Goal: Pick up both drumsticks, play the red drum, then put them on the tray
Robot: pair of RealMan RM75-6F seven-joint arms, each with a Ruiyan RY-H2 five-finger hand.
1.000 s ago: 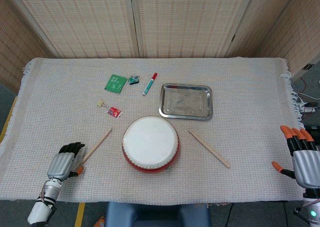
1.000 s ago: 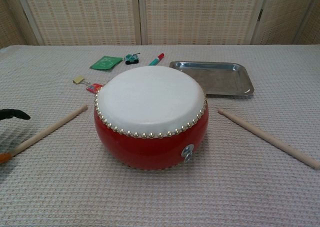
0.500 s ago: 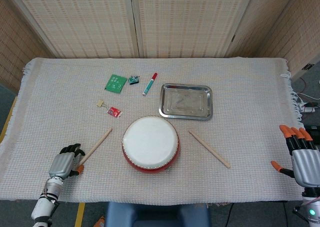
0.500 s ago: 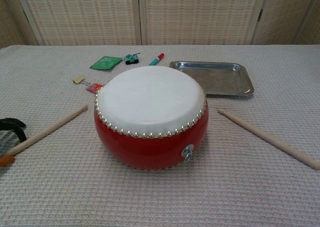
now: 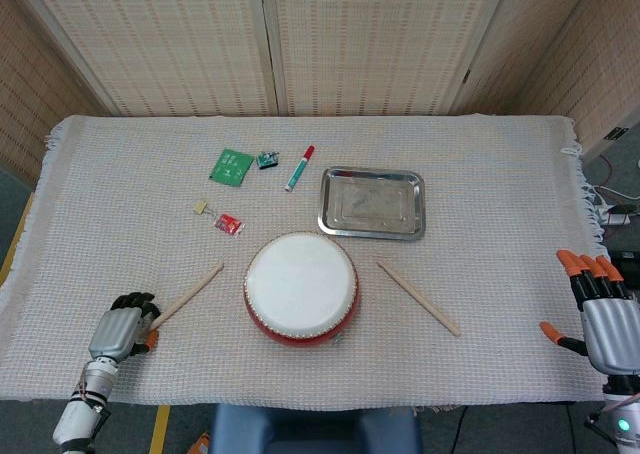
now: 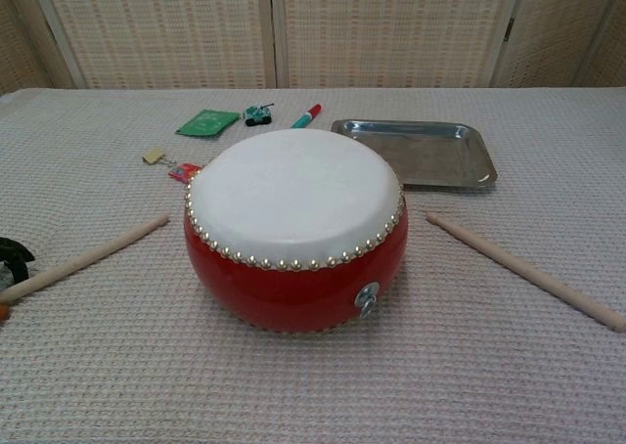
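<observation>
Your left hand [image 5: 118,326] sits at the near end of the left stick [image 5: 187,295], fingers curled about it; whether it truly grips, you cannot tell; the right hand [image 5: 597,312] hangs spread and holding nothing, well apart from the right stick [image 5: 419,297]; both sticks lie flat on the bench [image 5: 500,194] either side of the drum [image 5: 301,286], the tray [image 5: 372,204] just behind; they look light, stiff and prone to roll; take each near its butt end.
</observation>
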